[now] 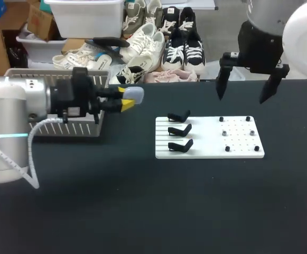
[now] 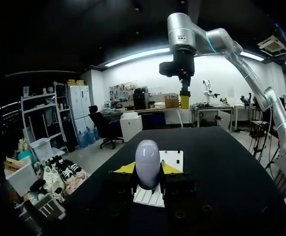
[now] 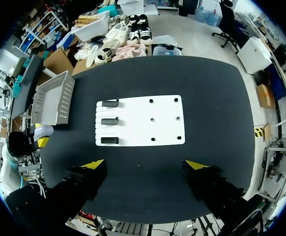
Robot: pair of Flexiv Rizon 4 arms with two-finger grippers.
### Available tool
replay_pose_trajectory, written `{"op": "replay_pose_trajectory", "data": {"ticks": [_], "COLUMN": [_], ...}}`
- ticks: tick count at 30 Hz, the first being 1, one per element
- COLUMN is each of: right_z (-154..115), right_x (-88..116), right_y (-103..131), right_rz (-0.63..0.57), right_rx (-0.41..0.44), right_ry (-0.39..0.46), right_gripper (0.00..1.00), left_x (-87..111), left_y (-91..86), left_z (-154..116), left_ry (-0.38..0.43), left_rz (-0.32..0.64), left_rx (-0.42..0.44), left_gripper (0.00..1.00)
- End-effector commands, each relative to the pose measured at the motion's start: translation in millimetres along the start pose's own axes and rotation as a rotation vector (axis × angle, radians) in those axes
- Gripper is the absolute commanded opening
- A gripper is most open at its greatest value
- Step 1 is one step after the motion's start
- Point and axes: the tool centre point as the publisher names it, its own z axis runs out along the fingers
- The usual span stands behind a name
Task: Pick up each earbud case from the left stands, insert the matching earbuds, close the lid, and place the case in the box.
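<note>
The left gripper [image 1: 124,98] clamped a pale rounded plastic earbud case [image 1: 135,93] beside the grey slatted box [image 1: 68,128] (at the black table's [image 1: 142,211] left edge), while the right gripper [image 1: 242,97] hung spread wide, high over the table.

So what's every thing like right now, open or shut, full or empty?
earbud case: lid shut, held up in the air.
left jaws: shut on the earbud case.
right jaws: open, holding nothing.
three stands: all empty.
box: looks empty.
</note>
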Motion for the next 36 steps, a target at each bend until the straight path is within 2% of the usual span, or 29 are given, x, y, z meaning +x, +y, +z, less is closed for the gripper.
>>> {"op": "replay_pose_trajectory", "data": {"ticks": [1,4,6,8,11,17,28,29,31,32,34,36], "right_z": [0,0,0,0,0,0,0,0,0,0,0,0], "right_x": [2,2,2,2,2,2,2,2,2,2,2,2], "right_y": [0,0,0,0,0,0,0,0,0,0,0,0], "right_rz": [0.003,0.003,0.003,0.003,0.003,0.003,0.003,0.003,0.003,0.003,0.003,0.003], "right_rx": [0.0,0.0,0.0,0.0,0.0,0.0,0.0,0.0,0.0,0.0,0.0,0.0], "right_ry": [-0.005,-0.005,-0.005,-0.005,-0.005,-0.005,-0.005,-0.005,-0.005,-0.005,-0.005,-0.005], "right_gripper": [1.0,1.0,1.0,1.0,1.0,1.0,1.0,1.0,1.0,1.0,1.0,1.0], "left_x": [2.9,14.4,24.4,35.1,43.7,61.3,75.6,77.0,79.7,80.8,82.5,82.9], "left_y": [1.7,14.4,22.9,30.2,39.8,65.4,104.3,107.3,112.0,114.0,118.1,120.6], "left_z": [-35,-49,-59,-68,-75,-94,-113,-114,-115,-116,-117,-118], "left_ry": [0.003,0.004,-0.094,-0.096,-0.036,0.013,0.171,0.18,0.194,0.194,0.208,0.21], "left_rz": [-0.022,-0.075,-0.154,-0.198,-0.209,-0.244,-0.252,-0.256,-0.268,-0.27,-0.276,-0.282], "left_rx": [-0.187,-0.241,-0.296,-0.352,-0.392,-0.467,-0.54,-0.542,-0.547,-0.547,-0.55,-0.555], "left_gripper": [0.0,0.0,0.0,0.0,0.0,0.0,0.0,0.04,0.24,0.26,0.23,0.26]}}
